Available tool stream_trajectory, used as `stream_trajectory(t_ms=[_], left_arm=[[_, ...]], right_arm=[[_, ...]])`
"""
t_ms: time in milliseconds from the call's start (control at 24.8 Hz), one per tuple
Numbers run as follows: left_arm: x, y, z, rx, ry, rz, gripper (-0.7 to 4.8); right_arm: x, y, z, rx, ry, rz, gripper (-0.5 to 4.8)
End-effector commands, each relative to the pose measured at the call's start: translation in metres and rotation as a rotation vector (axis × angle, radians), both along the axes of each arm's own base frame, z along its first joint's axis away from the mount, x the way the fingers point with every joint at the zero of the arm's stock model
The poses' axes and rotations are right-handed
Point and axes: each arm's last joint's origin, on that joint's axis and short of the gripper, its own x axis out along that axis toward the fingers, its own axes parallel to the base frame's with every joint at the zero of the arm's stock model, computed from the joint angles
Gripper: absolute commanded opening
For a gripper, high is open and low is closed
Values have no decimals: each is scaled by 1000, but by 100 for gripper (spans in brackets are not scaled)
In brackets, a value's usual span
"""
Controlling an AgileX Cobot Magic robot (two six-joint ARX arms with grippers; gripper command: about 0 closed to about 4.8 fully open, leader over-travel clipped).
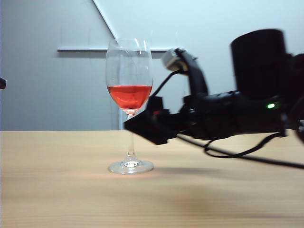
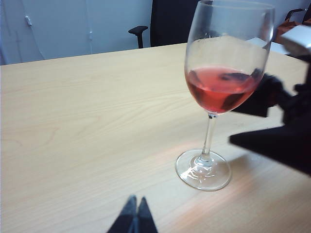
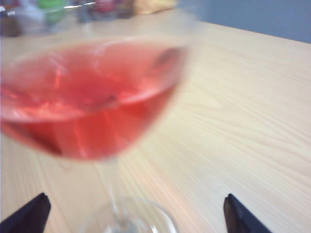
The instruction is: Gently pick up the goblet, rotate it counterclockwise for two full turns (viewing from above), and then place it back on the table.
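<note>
Goblet (image 1: 129, 104): seen upright on the table (image 1: 57, 190), exterior view.
Right gripper (image 1: 142, 124): level beside the stem, apart.
Left gripper (image 2: 133, 217): tips pressed together, left wrist view.
Right fingertips (image 3: 29, 213): spread wide around the stem, right wrist view.

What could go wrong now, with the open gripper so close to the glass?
1. The open right gripper sits level with the thin stem of the goblet; a sideways nudge might tip it.
2. The bowl holds red liquid, so a tip would likely spill onto the table.
The left gripper looks shut and apart from the glass.
</note>
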Motion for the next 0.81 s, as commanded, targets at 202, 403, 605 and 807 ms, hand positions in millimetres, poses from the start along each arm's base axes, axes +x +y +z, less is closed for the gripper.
stream_trajectory(t_ms=[202, 403, 605, 807], left_arm=[[7, 14, 1, -3, -1, 140, -5], [12, 32, 1, -2, -2, 343, -5], [14, 45, 1, -2, -2, 477, -5], [14, 48, 1, -2, -1, 506, -5]], right_arm=[[-37, -29, 18, 20, -38, -24, 479], [-62, -45, 35, 82, -69, -26, 223], [-83, -59, 55, 148, -141, -28, -6], [-91, -66, 63, 111, -84, -115, -6]])
